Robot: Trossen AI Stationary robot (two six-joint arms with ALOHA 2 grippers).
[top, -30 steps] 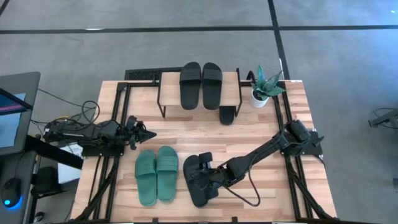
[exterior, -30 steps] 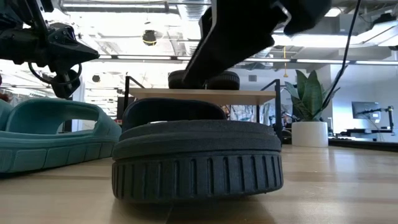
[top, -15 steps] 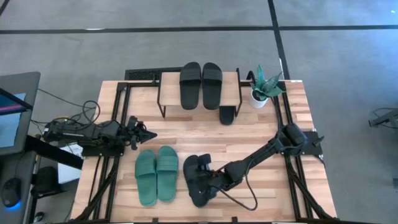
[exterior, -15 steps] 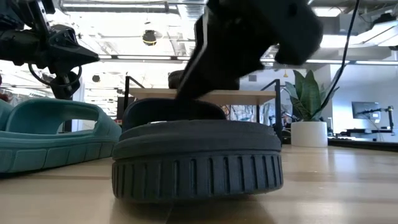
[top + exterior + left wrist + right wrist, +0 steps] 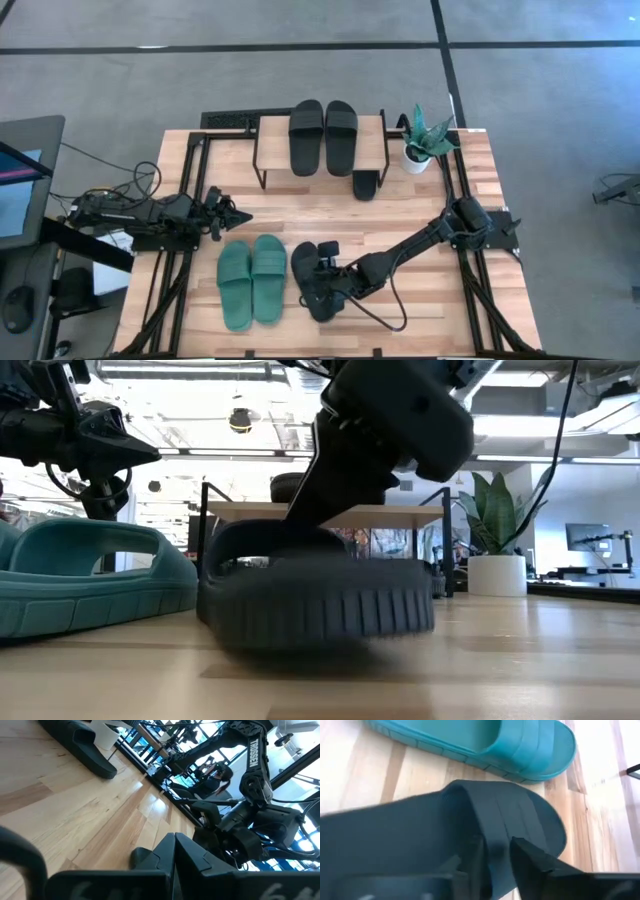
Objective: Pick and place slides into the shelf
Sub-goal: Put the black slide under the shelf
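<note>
Fingers (image 5: pixel 530 857) apparently pinch black slide's (image 5: pixel 312 285) strap, partly hidden.

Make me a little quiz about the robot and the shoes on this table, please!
1. True or false: a black pair lies on top of the shelf.
2. Which gripper is clamped on the strap of the black slide near the table's front edge? A) left gripper B) right gripper
3. Fill in: the green pair lies on the robot's ____ side of that black slide.

Key: 1 true. 2 B; the left gripper hangs shut by the table's left side, holding nothing. 3 left.
</note>
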